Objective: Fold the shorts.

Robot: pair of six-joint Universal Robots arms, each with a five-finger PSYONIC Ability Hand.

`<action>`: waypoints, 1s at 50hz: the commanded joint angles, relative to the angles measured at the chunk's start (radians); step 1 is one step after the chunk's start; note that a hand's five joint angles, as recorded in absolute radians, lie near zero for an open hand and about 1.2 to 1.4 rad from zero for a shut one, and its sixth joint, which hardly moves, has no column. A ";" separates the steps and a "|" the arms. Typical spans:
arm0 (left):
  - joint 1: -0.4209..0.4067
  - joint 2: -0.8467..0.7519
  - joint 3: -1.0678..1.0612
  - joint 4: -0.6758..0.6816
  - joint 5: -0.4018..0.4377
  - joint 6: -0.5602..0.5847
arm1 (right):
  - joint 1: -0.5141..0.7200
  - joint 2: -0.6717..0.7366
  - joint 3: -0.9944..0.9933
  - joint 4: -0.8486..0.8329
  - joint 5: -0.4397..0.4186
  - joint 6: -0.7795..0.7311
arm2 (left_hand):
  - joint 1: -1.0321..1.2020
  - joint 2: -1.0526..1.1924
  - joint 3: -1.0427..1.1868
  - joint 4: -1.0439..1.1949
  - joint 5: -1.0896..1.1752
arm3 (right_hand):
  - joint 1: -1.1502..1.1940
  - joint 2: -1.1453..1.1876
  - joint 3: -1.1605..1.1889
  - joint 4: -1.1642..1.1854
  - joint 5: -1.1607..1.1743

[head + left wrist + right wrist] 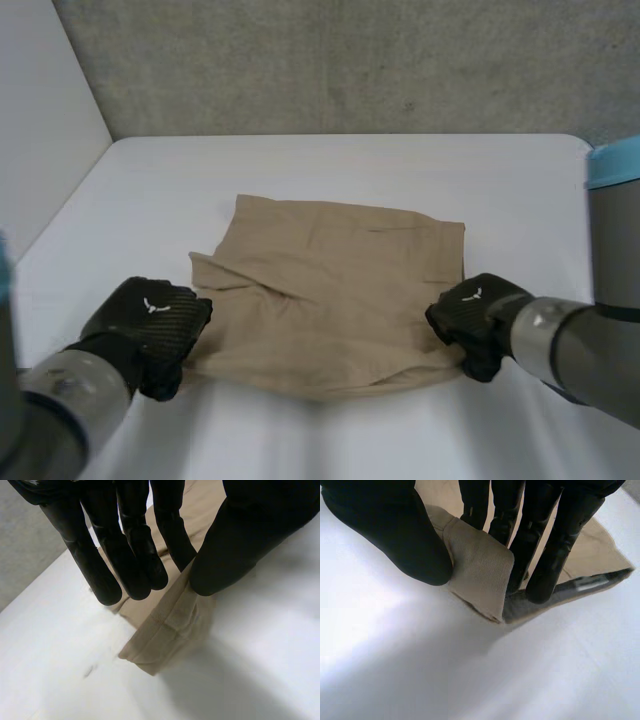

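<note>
Nearest the lens, our left hand (pixel 150 322) pinches the near left corner of the tan shorts (pixel 330 290), with straight fingers (pixel 145 565) pressed towards the thumb and a hem corner caught between them. Our right hand (pixel 478 318) grips the near right corner the same way, thumb and fingers closed on a turned-over lip of cloth. The shorts lie spread in the middle of the white table (pixel 350 170), between both hands. We judge the fabric light, soft and limp. It will likely sag and crease between grips, so corners and hems look the best places to hold, with both sides raised evenly.
</note>
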 commanded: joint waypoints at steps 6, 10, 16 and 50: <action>0.028 0.229 0.118 -0.241 0.171 0.011 | -0.085 -0.244 0.049 0.295 -0.197 -0.125 | 0.270 0.207 0.210 0.205 0.257 | 0.428 0.226 0.208 0.205 0.227; 0.039 0.246 0.133 -0.246 0.175 0.014 | -0.159 -0.263 0.047 0.300 -0.270 -0.160 | 0.270 0.207 0.210 0.205 0.257 | 0.428 0.226 0.208 0.205 0.227; 0.045 0.141 0.093 -0.170 0.177 0.052 | -0.211 -0.194 0.059 0.254 -0.305 -0.163 | 0.270 0.207 0.210 0.205 0.257 | 0.428 0.226 0.208 0.205 0.227; 0.050 -1.051 1.012 0.674 0.200 0.462 | -0.033 0.372 -0.361 -0.481 0.187 0.093 | 0.270 0.207 0.210 0.205 0.257 | 0.428 0.226 0.208 0.205 0.227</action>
